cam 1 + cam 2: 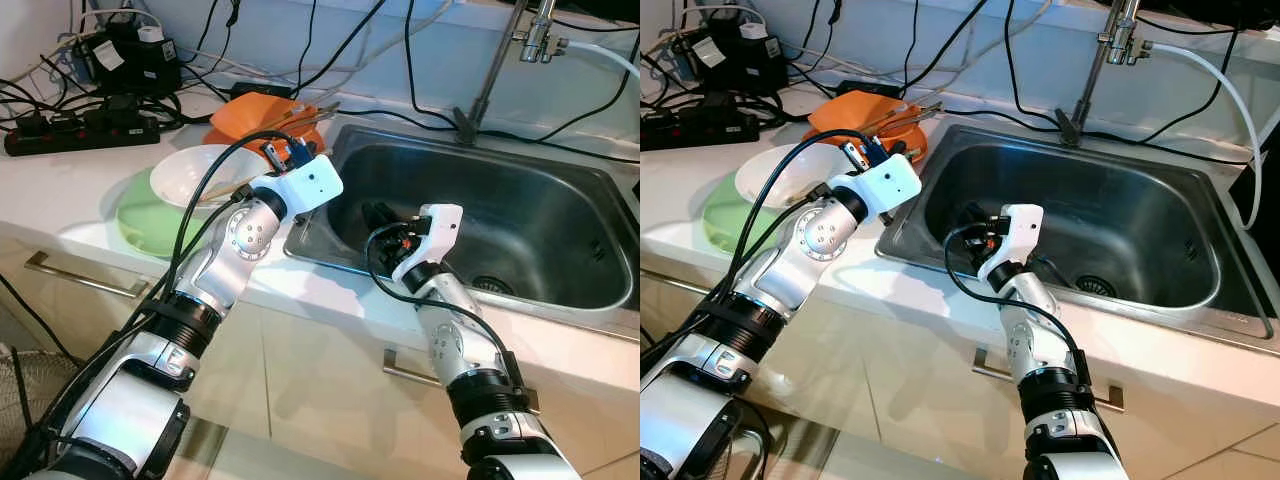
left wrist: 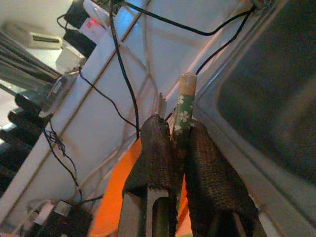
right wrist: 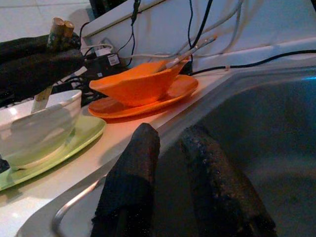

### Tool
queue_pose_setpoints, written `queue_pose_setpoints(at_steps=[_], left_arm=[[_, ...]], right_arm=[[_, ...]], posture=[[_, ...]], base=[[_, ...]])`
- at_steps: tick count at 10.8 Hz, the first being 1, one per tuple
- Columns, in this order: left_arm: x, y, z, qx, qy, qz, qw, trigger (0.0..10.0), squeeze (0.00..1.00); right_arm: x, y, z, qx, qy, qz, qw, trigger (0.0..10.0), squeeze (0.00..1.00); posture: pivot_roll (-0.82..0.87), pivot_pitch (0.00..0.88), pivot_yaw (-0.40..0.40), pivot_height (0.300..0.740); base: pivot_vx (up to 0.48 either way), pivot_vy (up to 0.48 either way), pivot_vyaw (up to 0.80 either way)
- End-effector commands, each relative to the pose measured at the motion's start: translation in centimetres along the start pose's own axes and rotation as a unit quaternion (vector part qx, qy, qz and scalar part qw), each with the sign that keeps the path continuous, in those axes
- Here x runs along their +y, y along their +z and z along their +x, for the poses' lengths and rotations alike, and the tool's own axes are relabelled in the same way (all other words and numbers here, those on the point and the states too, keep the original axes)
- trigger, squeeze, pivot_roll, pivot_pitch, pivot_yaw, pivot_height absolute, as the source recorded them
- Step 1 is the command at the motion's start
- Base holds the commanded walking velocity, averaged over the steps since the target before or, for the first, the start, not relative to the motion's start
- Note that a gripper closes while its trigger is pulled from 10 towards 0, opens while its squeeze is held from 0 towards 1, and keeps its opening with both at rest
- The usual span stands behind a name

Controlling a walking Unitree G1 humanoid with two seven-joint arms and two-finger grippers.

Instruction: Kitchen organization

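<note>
A: Item one, the chopsticks. Where are they sitting?

B: They are being held in the left gripper, whose two black fingers are pressing together on the floral-patterned shafts. The butt ends are sticking out past the fingertips. The gripper is hovering above the counter edge, between the white bowl and the sink.

A: Item two, the bowl?

B: It is sitting on a green plate, just beside the sink rim. The far ends of the chopsticks are seemingly reaching into or over the bowl; contact there cannot be told.

A: Item three?

B: An orange bowl is resting on an orange plate further back, with utensils lying across it. Beyond that, a power strip and many cables are trailing along the wall.

A: And the right gripper?

B: It is held level above the sink with its fingers standing a little apart, holding nothing.

A: How is the step best done?

B: Judging by the layout, the pair is probably being carried to the sink. The pinch is sitting near one end, so the long free length is likely to swing; the wrist is best kept level, and the travel slow. The free tips are best raised above the bowl rim before moving sideways, or the bowl risks being dragged off the plate. Lowering close to the basin floor before letting go is advisable, well apart from the right gripper.
</note>
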State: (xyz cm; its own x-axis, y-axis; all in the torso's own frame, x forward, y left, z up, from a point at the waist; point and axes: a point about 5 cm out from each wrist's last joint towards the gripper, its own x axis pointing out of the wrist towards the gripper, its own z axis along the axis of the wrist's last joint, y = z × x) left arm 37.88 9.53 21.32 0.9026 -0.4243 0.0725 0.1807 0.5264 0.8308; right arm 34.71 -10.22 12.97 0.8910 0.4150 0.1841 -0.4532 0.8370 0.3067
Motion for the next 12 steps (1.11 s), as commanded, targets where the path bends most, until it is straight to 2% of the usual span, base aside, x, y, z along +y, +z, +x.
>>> queue_pose_setpoints(at_steps=[1,3,4,5,6,7,8,9,10,11,12], left_arm=[[0.1,-0.5,-0.2,0.016,-0.003,0.007,1.0,0.0,0.0],[2.0,0.6,-0.1,-0.005,0.037,0.041,0.998,0.0,0.0],[3.6,1.8,-0.2,-0.032,0.077,0.062,0.995,0.0,0.0],[5.0,3.3,-0.7,-0.081,0.14,0.074,0.984,2.0,0.0],[6.1,4.7,-0.9,-0.125,0.162,0.031,0.978,10.0,0.0],[6.7,6.1,-1.2,-0.156,0.172,0.026,0.972,10.0,0.0],[6.9,7.5,-1.5,-0.202,0.189,-0.001,0.961,10.0,0.0],[7.0,8.3,-1.8,-0.237,0.205,-0.063,0.948,10.0,0.0],[6.7,9.0,-2.0,-0.274,0.19,-0.171,0.927,10.0,0.0],[6.7,9.1,-2.2,-0.285,0.19,-0.226,0.912,10.0,0.0],[6.9,9.0,-2.4,-0.29,0.191,-0.281,0.894,10.0,0.0]], right_arm=[[-0.1,0.4,0.4,-0.005,-0.005,-0.003,1.0,10.0,0.0],[-0.1,0.4,0.4,-0.005,-0.004,-0.003,1.0,10.0,0.0],[0.0,0.4,0.5,-0.005,-0.004,-0.003,1.0,10.0,0.0],[0.1,0.4,0.5,-0.006,-0.002,-0.003,1.0,10.0,0.0],[0.1,0.3,0.5,-0.005,-0.002,-0.003,1.0,10.0,0.0],[0.1,0.3,0.5,-0.006,-0.002,-0.003,1.0,10.0,0.0],[0.1,0.3,0.5,-0.006,-0.003,-0.003,1.0,10.0,0.0],[0.1,0.3,0.5,-0.005,-0.002,-0.008,1.0,10.0,0.0],[0.0,0.3,0.5,-0.006,-0.003,-0.011,1.0,10.0,0.0],[-0.1,0.4,0.4,-0.007,-0.004,-0.01,1.0,10.0,0.21],[-0.2,0.6,0.4,-0.01,-0.005,-0.009,1.0,10.0,1.0]], posture=[[0.21,0.0,-0.046,0.74],[0.22,0.0,-0.047,0.74],[0.22,0.0,-0.047,0.74],[0.22,0.0,-0.046,0.74],[0.22,0.0,-0.047,0.74],[0.22,0.0,-0.047,0.74],[0.22,0.0,-0.048,0.74],[0.22,0.0,-0.047,0.74],[0.21,0.0,-0.045,0.74],[0.21,0.0,-0.043,0.74],[0.21,0.0,-0.044,0.74]], base=[[0.0,0.0,0.0],[0.0,0.0,0.0],[0.0,0.0,0.0],[0.0,0.0,0.0],[0.0,0.0,0.0],[0.0,0.0,0.0],[0.0,0.0,0.0],[0.0,0.0,0.0],[0.0,0.0,0.0],[0.0,0.0,0.0],[0.0,0.0,0.0]])
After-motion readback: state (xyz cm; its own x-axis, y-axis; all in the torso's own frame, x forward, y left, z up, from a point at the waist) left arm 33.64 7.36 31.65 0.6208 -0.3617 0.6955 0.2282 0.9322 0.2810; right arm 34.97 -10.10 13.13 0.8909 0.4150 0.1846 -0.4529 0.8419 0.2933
